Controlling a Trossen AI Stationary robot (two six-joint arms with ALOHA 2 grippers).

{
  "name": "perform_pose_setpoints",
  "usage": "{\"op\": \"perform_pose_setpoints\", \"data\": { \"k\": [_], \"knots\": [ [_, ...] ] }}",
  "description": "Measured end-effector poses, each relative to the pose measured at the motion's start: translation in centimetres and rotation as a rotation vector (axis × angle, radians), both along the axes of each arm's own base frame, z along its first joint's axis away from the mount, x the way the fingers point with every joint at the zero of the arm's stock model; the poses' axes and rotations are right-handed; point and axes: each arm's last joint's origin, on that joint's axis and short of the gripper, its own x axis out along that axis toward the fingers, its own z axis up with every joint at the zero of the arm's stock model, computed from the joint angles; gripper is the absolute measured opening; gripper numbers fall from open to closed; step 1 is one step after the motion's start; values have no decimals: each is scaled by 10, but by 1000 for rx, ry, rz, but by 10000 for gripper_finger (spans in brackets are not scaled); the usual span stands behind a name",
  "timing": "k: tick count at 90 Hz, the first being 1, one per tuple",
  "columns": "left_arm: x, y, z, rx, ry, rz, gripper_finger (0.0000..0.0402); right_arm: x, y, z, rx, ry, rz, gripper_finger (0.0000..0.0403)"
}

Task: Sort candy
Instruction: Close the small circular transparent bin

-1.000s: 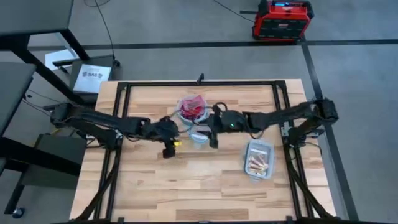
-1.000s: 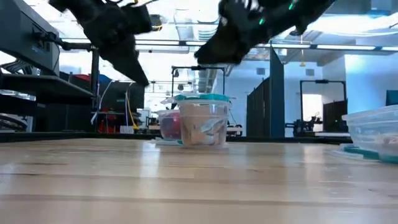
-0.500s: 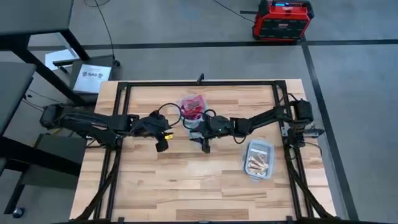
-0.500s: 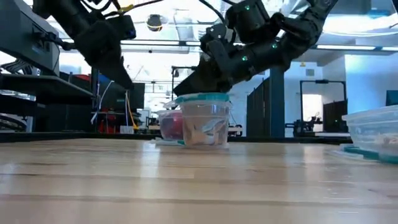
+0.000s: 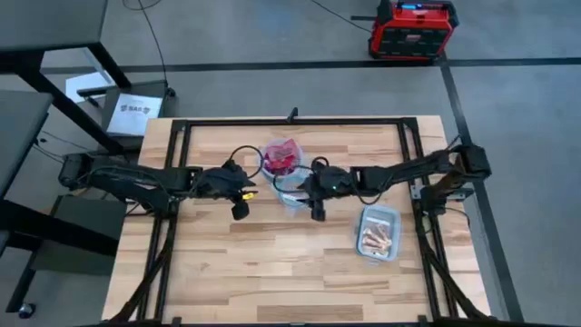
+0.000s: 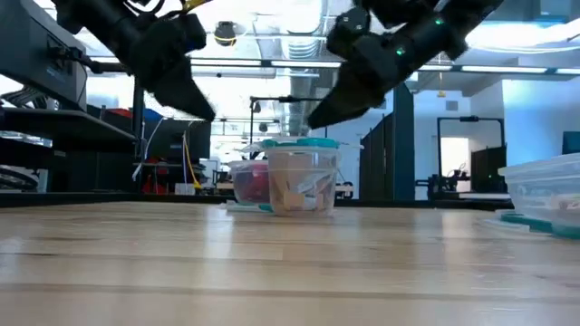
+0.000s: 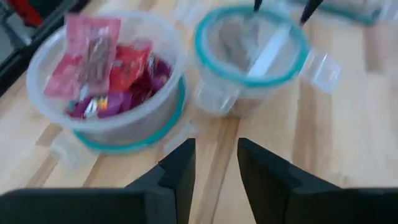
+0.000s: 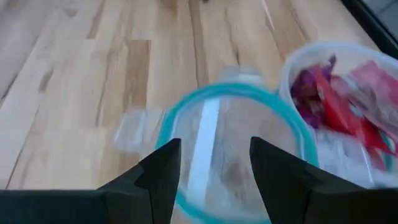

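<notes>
Candy (image 7: 109,68) in red and purple wrappers fills the round bowl (image 7: 37,74) just ahead of my left gripper (image 7: 214,163), whose fingers stand slightly apart and empty. My right gripper (image 8: 214,163) hovers with fingers spread, holding nothing, directly over the second bowl (image 8: 171,124), which holds pale wrapped pieces. The rectangular tub (image 5: 378,233) with more sweets sits off to one side of it. I judge taking the lid off the second bowl is next: I'd descend squarely over the lid's edge before closing.
</notes>
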Motion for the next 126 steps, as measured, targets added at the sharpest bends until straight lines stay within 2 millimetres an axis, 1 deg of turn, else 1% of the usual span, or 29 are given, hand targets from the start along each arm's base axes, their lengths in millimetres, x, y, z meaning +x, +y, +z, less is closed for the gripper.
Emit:
{"op": "perform_pose_setpoints", "data": {
  "k": [9, 17, 22, 30, 41, 50, 55, 65, 78, 90, 103, 112, 126],
  "knots": [
    [6, -1, 0, -13, -32, -30, 107, -9, 1, -4, 5, -24, -15, 177],
    [13, -1, -4, -20, -36, -40, 107, -19, 2, 6, -1, -65, -20, 177],
    [18, 0, -8, -24, -21, -38, 107, -29, 2, 12, 4, -87, -24, 177],
    [27, 2, -11, -28, -18, -30, 107, -47, 3, 11, 42, -57, -56, 177],
    [45, 7, -12, -22, 8, -45, 107, -72, 15, -5, 131, -20, -67, 177],
    [62, 11, -14, -17, 33, -89, 107, -89, 26, -28, 165, 11, -97, 177],
    [72, 14, -13, 0, 43, -99, 107, -93, 30, -40, 156, 3, -106, 177],
    [93, 22, -15, 16, 60, -129, 107, -91, 34, -54, 144, -56, -122, 177],
    [117, 31, -25, -8, 101, -160, 107, -80, 23, -66, 96, -109, -164, 177],
    [133, 38, -25, 16, 101, -165, 107, -72, 13, -79, 97, -111, -171, 177],
    [142, 45, -24, 39, 100, -164, 107, -64, 6, -82, 93, -188, -166, 177],
    [143, 48, -22, 42, 94, -155, 107, -60, 4, -81, 93, -204, -163, 177],
    [146, 51, -25, 21, 78, -161, 107, -58, 5, -77, 87, -235, -138, 177]
  ]
}}
